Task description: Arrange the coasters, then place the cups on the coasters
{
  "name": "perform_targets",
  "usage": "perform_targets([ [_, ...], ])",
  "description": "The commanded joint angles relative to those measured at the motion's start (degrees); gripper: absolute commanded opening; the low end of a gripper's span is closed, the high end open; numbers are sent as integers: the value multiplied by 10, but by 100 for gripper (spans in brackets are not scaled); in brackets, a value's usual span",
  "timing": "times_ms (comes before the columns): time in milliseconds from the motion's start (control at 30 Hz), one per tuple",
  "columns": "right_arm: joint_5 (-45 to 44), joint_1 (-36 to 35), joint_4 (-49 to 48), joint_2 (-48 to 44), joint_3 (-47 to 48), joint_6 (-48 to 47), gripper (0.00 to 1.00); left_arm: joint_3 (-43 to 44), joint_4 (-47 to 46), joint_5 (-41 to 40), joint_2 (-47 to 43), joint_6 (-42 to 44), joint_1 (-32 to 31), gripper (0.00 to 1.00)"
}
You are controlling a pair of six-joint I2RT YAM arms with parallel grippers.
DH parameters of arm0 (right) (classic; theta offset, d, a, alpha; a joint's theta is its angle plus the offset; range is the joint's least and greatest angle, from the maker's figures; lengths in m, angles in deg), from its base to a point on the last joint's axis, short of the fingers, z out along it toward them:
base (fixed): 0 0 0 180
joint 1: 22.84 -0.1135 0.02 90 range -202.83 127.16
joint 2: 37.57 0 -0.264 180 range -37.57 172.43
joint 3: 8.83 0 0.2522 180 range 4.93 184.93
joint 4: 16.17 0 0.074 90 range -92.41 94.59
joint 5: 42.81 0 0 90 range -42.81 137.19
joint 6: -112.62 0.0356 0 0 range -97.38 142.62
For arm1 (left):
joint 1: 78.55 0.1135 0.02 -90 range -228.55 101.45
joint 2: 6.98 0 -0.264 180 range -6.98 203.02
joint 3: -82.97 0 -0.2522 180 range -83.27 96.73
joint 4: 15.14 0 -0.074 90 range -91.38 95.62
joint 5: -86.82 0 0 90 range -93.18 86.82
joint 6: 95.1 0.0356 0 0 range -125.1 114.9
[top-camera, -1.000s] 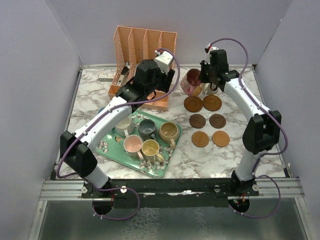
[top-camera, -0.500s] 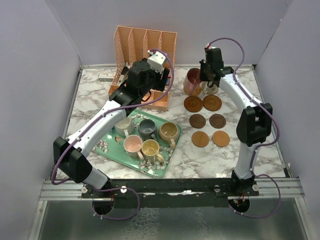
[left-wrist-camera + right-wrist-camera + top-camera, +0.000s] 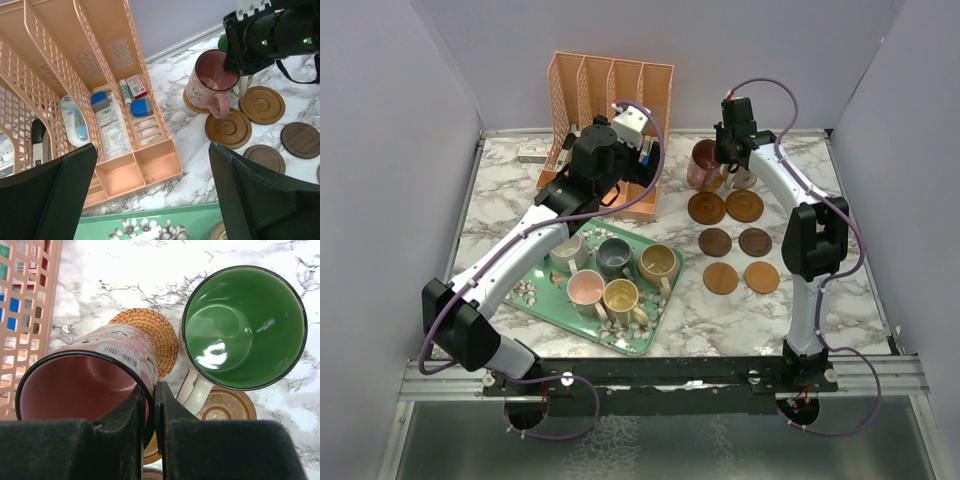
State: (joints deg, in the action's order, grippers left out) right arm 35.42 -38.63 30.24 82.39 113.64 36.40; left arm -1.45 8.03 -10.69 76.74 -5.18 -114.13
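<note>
1. Over the last second the left arm has drawn its wrist back towards the peach organiser [image 3: 620, 80]. The left gripper [image 3: 152, 150] has widened and now hangs with its jaws spread, nothing between them. The right arm has stretched further towards the back wall, its elbow swung inward. The pink mug has been lowered; the other mugs and the discs lie where they did.
2. The right gripper [image 3: 151, 390] pinches the rim wall of the pink mug [image 3: 212, 75], one finger inside and one outside. That mug sits on a woven coaster [image 3: 150, 330] at the back of the table, just beside the green-lined mug [image 3: 245, 325], which stands on a brown coaster [image 3: 222, 410].
3. Six more brown coasters [image 3: 715, 242] lie bare in two columns in front of those mugs. Five mugs [image 3: 615, 257] stand on the green floral tray [image 3: 545, 295] at the near left.
4. The table [image 3: 700, 320] is white marble veined with grey. Plain pale violet walls close it in on three sides, and a metal rail runs along the near edge.
5. The left arm covers part of the tray's far corner and the organiser's front. A small pale object [image 3: 532, 153] left of the organiser is too small to make out. In the left wrist view the right arm's black housing hides nearly all of the green-lined mug.
</note>
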Motion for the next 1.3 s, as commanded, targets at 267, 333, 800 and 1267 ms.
perform_targets([
  [267,-45,-2,-28,34,70,7,1,-6,-22,10,-21,-1,4,99],
  [333,-45,-2,-27,38,74,7,1,-6,-21,12,-22,-1,4,99],
  [800,-45,-2,-19,60,89,7,1,-5,-20,17,-18,-2,4,99],
  [1267,-50,-2,-6,69,91,6,1,-8,-18,20,-22,-2,4,99],
])
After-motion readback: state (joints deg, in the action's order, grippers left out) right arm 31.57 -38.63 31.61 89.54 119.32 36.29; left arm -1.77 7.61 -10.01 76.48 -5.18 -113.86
